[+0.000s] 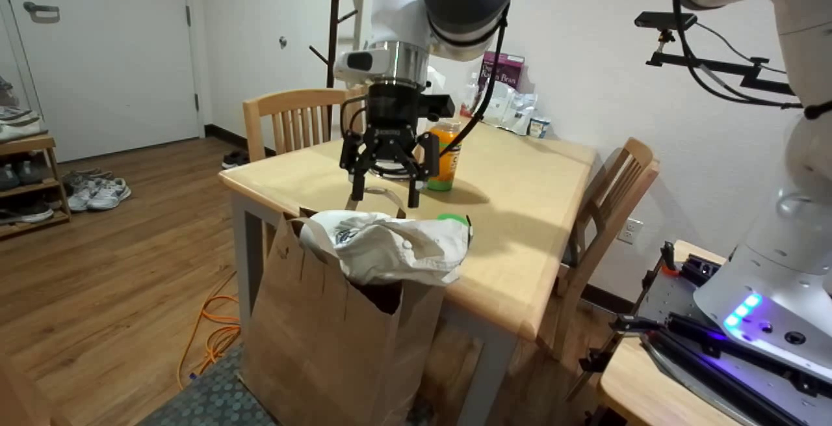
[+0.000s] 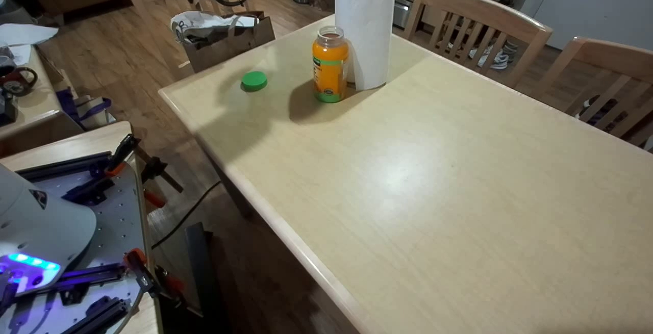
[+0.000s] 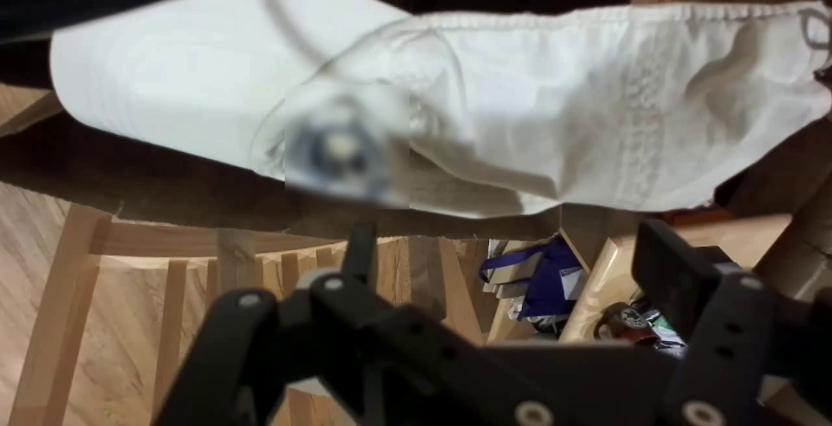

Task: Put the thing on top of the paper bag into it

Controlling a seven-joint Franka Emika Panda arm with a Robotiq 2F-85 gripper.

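A crumpled white cloth thing (image 1: 406, 247) lies across the open top of a brown paper bag (image 1: 318, 341). It overhangs the bag's rim on one side. Both also show in an exterior view, the cloth (image 2: 201, 27) on the bag (image 2: 224, 51), and in the wrist view, the cloth (image 3: 604, 101) over the bag's edge (image 3: 195, 192). In the wrist view a smooth white part and a blurred blue mark show on it. My gripper (image 1: 386, 193) points down just above the bag and cloth. In the wrist view its fingers (image 3: 513, 253) are wide apart with nothing between them.
The bag stands on a patterned seat (image 1: 208, 390) beside the wooden table (image 2: 433, 196). An orange jar (image 2: 330, 71), its green lid (image 2: 254, 81) and a paper towel roll (image 2: 365, 28) stand near that table end. A bag handle loop (image 1: 383, 193) rises near the fingers.
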